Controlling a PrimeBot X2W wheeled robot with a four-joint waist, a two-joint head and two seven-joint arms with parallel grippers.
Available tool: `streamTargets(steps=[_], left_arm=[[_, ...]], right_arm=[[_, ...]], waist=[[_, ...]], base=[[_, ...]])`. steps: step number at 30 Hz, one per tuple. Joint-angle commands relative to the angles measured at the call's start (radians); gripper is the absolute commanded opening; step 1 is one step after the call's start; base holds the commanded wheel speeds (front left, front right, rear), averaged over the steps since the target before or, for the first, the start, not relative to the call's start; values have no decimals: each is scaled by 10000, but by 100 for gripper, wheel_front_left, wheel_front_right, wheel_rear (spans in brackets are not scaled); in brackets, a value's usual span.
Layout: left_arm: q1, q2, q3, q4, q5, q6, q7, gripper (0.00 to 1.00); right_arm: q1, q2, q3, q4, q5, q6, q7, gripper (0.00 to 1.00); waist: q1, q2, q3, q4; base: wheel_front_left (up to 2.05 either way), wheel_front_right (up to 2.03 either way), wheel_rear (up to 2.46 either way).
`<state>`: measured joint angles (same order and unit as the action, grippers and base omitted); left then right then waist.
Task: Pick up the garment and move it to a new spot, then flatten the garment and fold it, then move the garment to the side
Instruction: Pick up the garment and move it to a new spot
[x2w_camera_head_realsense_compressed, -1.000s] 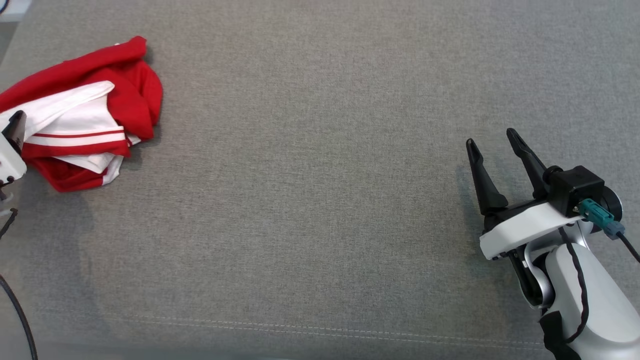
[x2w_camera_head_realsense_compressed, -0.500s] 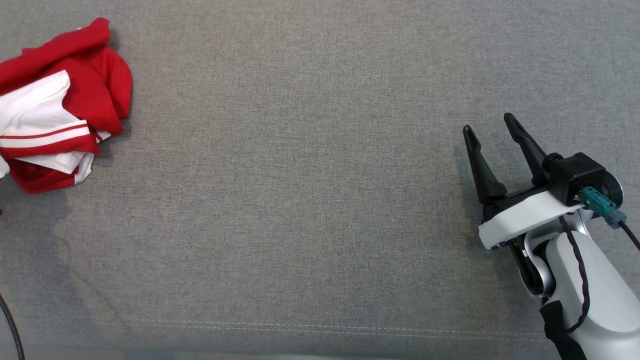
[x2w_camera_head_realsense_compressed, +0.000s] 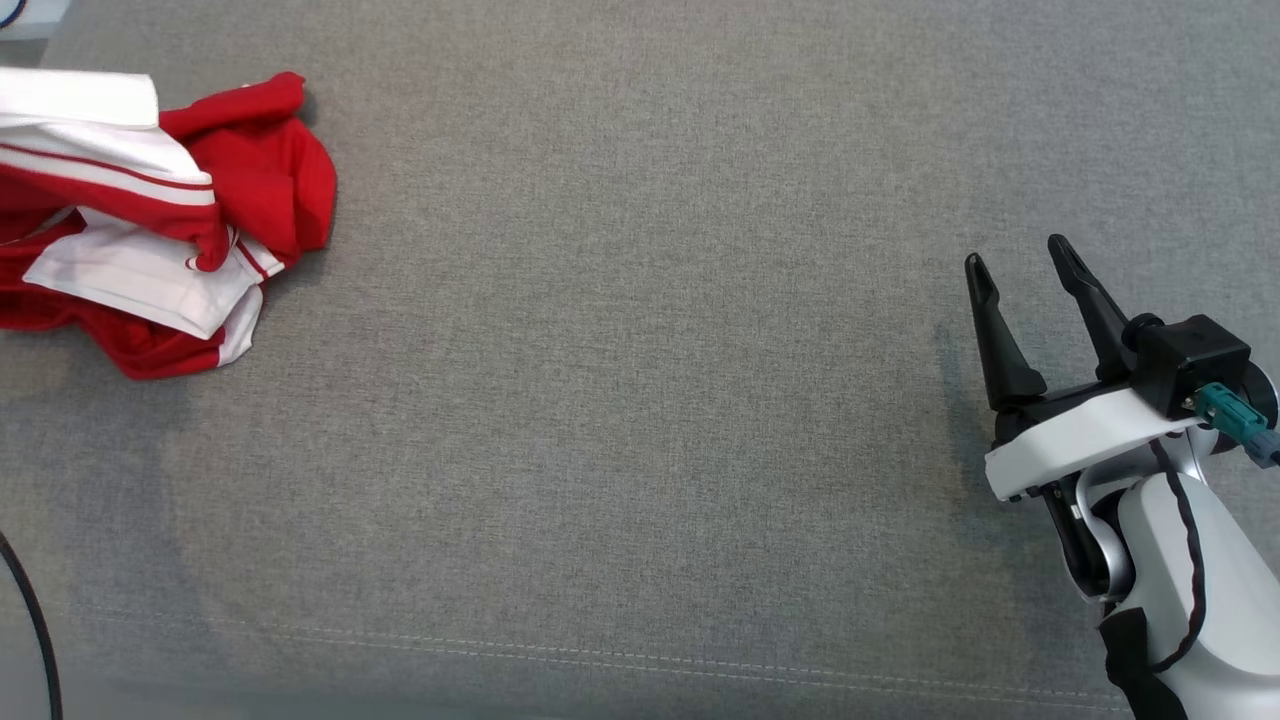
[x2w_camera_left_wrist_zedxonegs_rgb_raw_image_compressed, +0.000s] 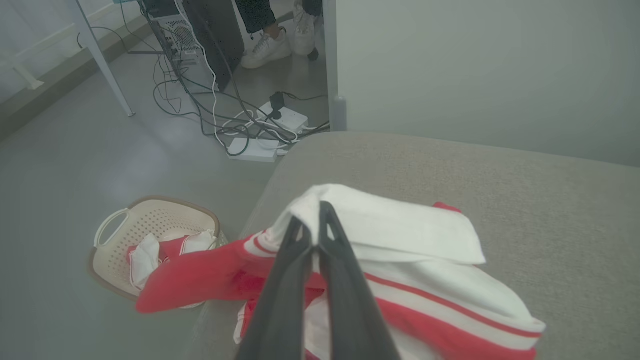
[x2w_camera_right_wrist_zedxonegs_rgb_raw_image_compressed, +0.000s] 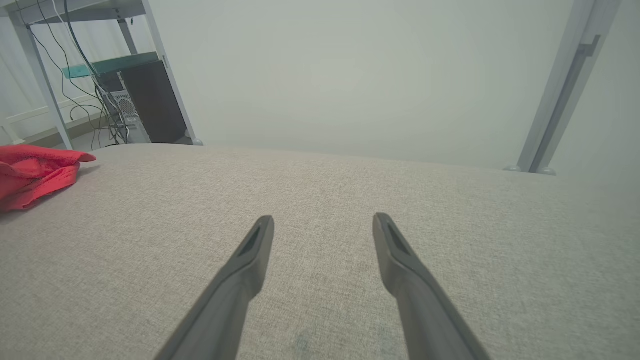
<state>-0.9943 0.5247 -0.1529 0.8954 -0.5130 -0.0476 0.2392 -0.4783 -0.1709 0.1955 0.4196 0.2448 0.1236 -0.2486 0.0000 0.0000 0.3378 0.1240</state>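
The garment (x2w_camera_head_realsense_compressed: 150, 220) is red and white with thin red stripes, bunched at the far left of the grey surface; its top white fold is lifted up. In the left wrist view my left gripper (x2w_camera_left_wrist_zedxonegs_rgb_raw_image_compressed: 312, 225) is shut on a white fold of the garment (x2w_camera_left_wrist_zedxonegs_rgb_raw_image_compressed: 400, 240), fingertips pinched together. The garment (x2w_camera_right_wrist_zedxonegs_rgb_raw_image_compressed: 30, 172) shows as a red heap at the left edge of the right wrist view. My right gripper (x2w_camera_head_realsense_compressed: 1020, 260) stands open at the right side of the surface, nothing between its fingers (x2w_camera_right_wrist_zedxonegs_rgb_raw_image_compressed: 250, 260).
A beige laundry basket (x2w_camera_left_wrist_zedxonegs_rgb_raw_image_compressed: 107, 230) holding more red and white cloth stands on the floor beside the grey surface (x2w_camera_head_realsense_compressed: 640, 400). Cables, power strips (x2w_camera_left_wrist_zedxonegs_rgb_raw_image_compressed: 255, 147) and a person's shoes (x2w_camera_left_wrist_zedxonegs_rgb_raw_image_compressed: 267, 47) lie beyond. A stitched seam (x2w_camera_head_realsense_compressed: 600, 655) runs along the near edge.
My left gripper has shut on the garment and raised its white fold; the heap has changed shape. The head camera has shifted between frames. The right gripper stays open.
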Motion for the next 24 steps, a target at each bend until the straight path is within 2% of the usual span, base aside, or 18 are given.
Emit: streamTargets(steps=[1, 6, 11, 19, 24], left_arm=[[-429, 654, 159, -521, 161, -37, -209, 0], [-312, 523, -89, -1783, 310, -135, -674, 0], [164, 130, -449, -3466, 281, -331, -968, 0], [1457, -1279, -1747, -6596, 421, -131, -627, 0], [2196, -2288, -2853, -7378, 423, -130, -276, 0]], right_arm=[[176, 57, 91, -275, 2, 71, -132, 100], [268, 144, -91, -342, 9, 71, -132, 100], [381, 277, -380, -535, -28, 71, -132, 100], [671, 516, -924, -954, -108, 71, -132, 100], [851, 658, -1134, -1143, -112, 71, -132, 100]], waist=[[0, 0, -152, 64], [0, 0, -414, -41], [0, 0, -581, -420], [0, 0, -603, -1362], [0, 0, -549, -2105]], base=[[0, 0, 0], [0, 0, 0], [0, 0, 0], [0, 0, 0], [0, 0, 0]])
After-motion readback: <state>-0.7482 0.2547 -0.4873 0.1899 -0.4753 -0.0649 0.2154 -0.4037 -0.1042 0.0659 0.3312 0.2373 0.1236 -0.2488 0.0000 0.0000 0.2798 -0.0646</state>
